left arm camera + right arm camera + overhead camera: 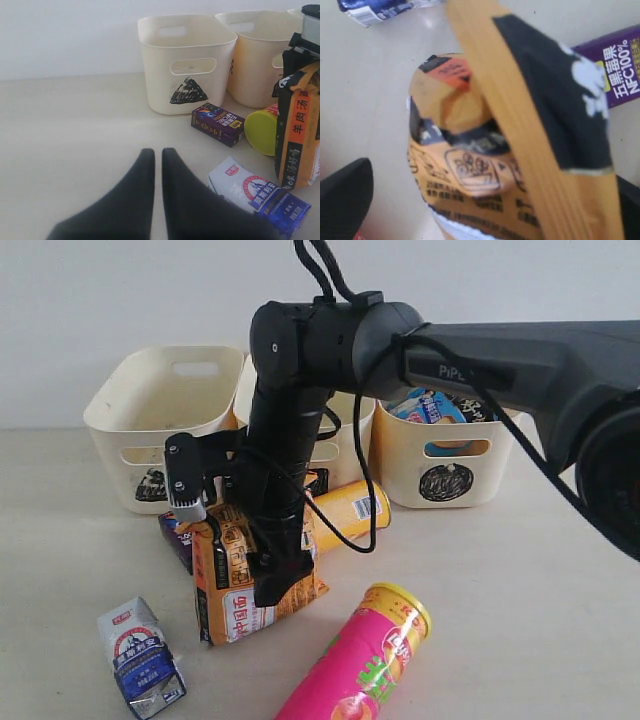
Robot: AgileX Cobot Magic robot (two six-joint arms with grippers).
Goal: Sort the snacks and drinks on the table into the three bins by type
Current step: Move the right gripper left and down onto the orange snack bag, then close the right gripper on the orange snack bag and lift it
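Observation:
My right gripper [270,590] reaches in from the right and is open around the orange-brown bag [235,585], which stands tilted upright with its lower end at the table [520,600]. In the right wrist view the bag [485,165] fills the space between the two fingers [345,200]. Behind it lie the yellow tube [350,510] and the dark purple carton [177,536]. The pink tube [365,660] lies at the front, the white and blue carton [140,652] at the front left. My left gripper [154,152] hovers shut and empty over bare table, beside the white and blue carton [255,192].
Three cream bins stand along the back: the triangle bin [165,420], the middle bin [345,435] partly hidden by the arm, and the circle bin [445,465] holding the blue-black bag [430,405]. A black cable [368,490] loops off the right arm.

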